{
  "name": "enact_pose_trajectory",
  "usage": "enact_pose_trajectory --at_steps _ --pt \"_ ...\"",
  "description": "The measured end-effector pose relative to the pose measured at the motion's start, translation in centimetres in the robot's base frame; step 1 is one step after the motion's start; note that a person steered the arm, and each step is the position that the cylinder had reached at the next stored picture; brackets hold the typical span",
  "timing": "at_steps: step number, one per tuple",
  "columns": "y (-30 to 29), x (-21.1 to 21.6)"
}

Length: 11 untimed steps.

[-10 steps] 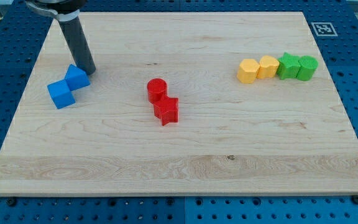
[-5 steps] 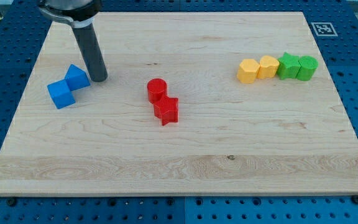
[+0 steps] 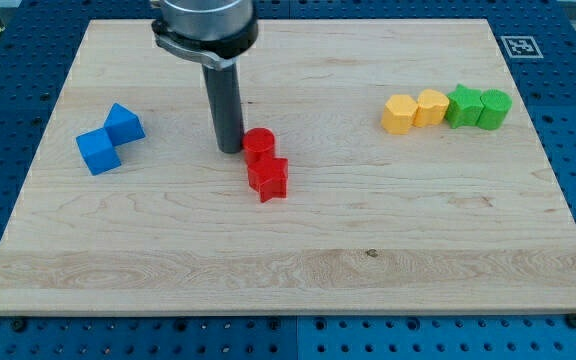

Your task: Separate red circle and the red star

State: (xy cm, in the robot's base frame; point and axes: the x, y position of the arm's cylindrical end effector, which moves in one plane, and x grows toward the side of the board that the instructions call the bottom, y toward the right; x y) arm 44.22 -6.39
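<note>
The red circle (image 3: pixel 259 143) sits near the board's middle, touching the red star (image 3: pixel 268 178) just below it. My tip (image 3: pixel 230 149) stands right at the red circle's left side, touching or nearly touching it. The dark rod rises from there toward the view's top.
Two blue blocks (image 3: pixel 109 137) lie together at the view's left. Two yellow blocks (image 3: pixel 415 110) and two green blocks (image 3: pixel 477 107) form a row at the view's right. The wooden board (image 3: pixel 288 270) lies on a blue perforated table. A marker tag (image 3: pixel 519 46) is at the board's top right corner.
My tip has moved right from beside the blue blocks to the left side of the red circle. The red circle has shifted slightly right.
</note>
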Motion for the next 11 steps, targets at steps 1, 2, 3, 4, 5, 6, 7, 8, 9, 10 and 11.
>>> enact_pose_trajectory --at_steps 1,2,3,4,5,6,7,8,9,10,11 --pt "1.8 1.6" --pt "2.6 2.5" --pt "3.1 3.5" --pt "2.6 4.3" --pt "3.6 5.0" --pt "5.8 5.7" --pt "6.1 6.9" --pt "5.8 7.7" --pt "7.0 8.5" --pt "7.0 9.3" --pt "7.9 9.9"
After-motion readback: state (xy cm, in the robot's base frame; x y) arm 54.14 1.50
